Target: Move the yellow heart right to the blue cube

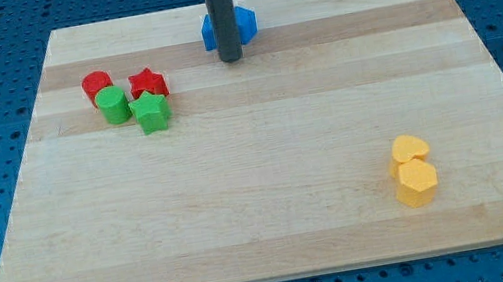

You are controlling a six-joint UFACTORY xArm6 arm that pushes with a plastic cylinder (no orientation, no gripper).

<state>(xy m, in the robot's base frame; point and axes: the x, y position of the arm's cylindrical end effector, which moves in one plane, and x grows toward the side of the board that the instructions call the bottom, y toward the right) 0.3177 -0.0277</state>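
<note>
My tip [232, 59] is a bare rod end, with no jaws to open or close, so it grips nothing; it rests on the wooden board [272, 208] near the view's top edge. The blue cube [245, 24] sits right behind my tip, toward the view's top, partly hidden by the rod; I cannot tell whether they touch.

The task looks barely begun. The yellow heart [409, 148] lies well apart from my tip, far toward the view's bottom and right, and equally far from the cube. It touches a second yellow block [416, 182], six-sided by the look of it, just below it.

Off to the view's left of my tip sits a cluster: a red cylinder [97, 83], a red star [148, 82], a green cylinder [112, 106] and a green star [153, 113].

What remains, as I judge it, is nearly everything: reaching the heart's far side and pushing it up to the cube.
</note>
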